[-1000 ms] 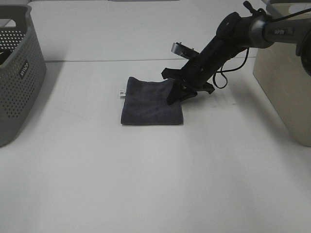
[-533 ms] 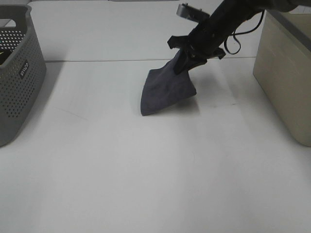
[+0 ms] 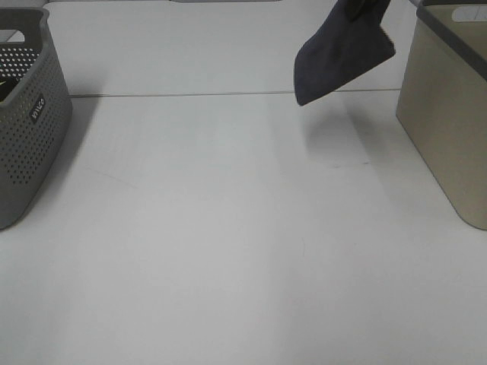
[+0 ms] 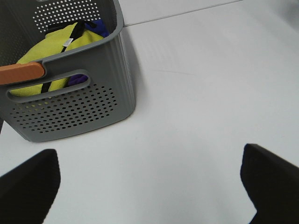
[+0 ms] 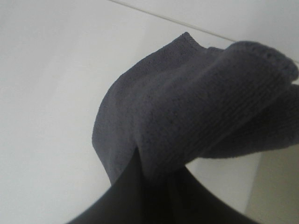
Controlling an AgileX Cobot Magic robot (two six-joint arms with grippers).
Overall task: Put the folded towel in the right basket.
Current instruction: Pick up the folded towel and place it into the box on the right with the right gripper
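Note:
The folded dark grey towel [image 3: 342, 53] hangs in the air at the top of the exterior high view, just left of the beige right basket [image 3: 449, 122]. My right gripper [image 3: 365, 6] is shut on the towel's upper corner and is mostly cut off by the top edge. In the right wrist view the towel [image 5: 187, 93] bunches over my gripper [image 5: 156, 175], whose black fingers [image 5: 168, 200] pinch it; the basket wall [image 5: 275, 186] shows beside it. My left gripper [image 4: 149, 196] is open and empty over bare table.
A grey perforated basket [image 3: 27, 114] stands at the far left; the left wrist view shows it [image 4: 74, 107] holding yellow and purple cloths [image 4: 56, 42]. The white table [image 3: 228, 228] runs between the baskets.
My right gripper has lifted the towel off the table and carried it up and to the right, towards the beige basket. The arm has left most of the exterior view.

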